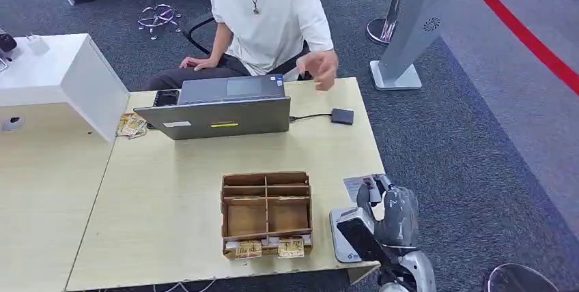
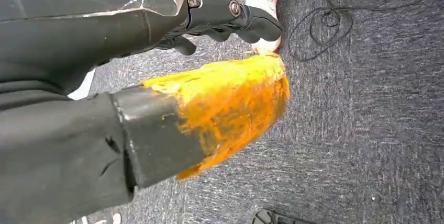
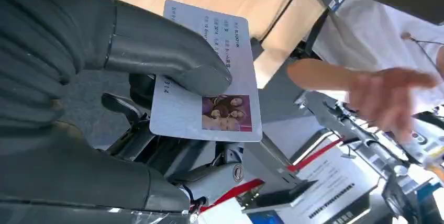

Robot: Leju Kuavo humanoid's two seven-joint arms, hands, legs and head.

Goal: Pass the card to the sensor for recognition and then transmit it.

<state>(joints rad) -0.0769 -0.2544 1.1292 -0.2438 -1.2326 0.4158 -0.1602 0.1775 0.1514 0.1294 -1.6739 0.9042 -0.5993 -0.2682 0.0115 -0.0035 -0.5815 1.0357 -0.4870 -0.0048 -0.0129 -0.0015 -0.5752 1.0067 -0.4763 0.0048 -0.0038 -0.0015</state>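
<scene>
My right hand point(image 1: 390, 211) hovers at the table's front right corner and pinches a pale card point(image 1: 356, 185). In the right wrist view the card point(image 3: 209, 93) carries printed text and a small photo, pressed between the thumb point(image 3: 173, 56) and the darker fingers beneath. A white reader with a pale top point(image 1: 348, 236) lies on the table just beside that hand. A small black box point(image 1: 343, 116) sits farther back, cabled to the laptop. My left hand point(image 2: 209, 103), its thumb coated yellow, hangs over grey carpet and holds nothing, fingers apart.
A person in a white shirt sits behind the table with one hand point(image 1: 319, 68) raised over its far edge. An open laptop point(image 1: 222, 106) stands at the back. A cardboard divider box point(image 1: 266, 211) sits left of the reader. A grey stand point(image 1: 410, 26) rises beyond the table's right corner.
</scene>
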